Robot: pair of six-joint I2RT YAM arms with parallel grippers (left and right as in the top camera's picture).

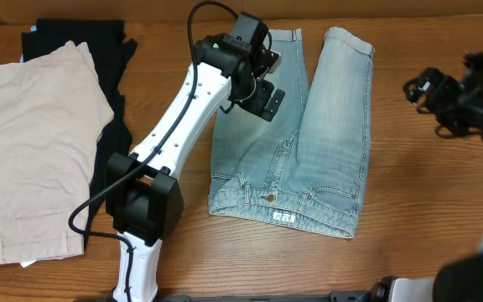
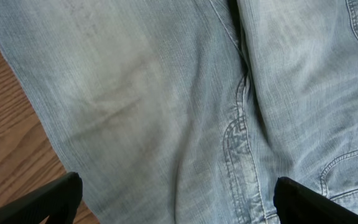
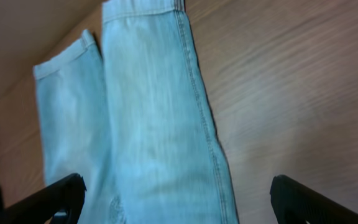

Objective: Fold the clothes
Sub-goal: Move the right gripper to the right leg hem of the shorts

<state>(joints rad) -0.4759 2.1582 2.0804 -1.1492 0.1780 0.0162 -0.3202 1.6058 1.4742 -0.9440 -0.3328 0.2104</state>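
Observation:
The light-blue denim shorts (image 1: 325, 143) lie flat in the middle of the table, waistband with a pale label (image 1: 283, 218) toward the front edge and both legs pointing to the back. My left gripper (image 1: 262, 80) hovers open over the left leg; in the left wrist view (image 2: 179, 199) denim (image 2: 166, 93) fills the space between its spread fingers. My right gripper (image 1: 430, 96) is open, apart from the shorts, to the right of the right leg. The right wrist view (image 3: 179, 202) shows both legs (image 3: 148, 124) and bare wood.
Beige shorts (image 1: 32, 151) lie at the left on a black garment (image 1: 99, 50). The wooden table (image 1: 426, 193) shows bare to the right of the denim. The left arm's base (image 1: 164, 296) stands at the front left of the shorts.

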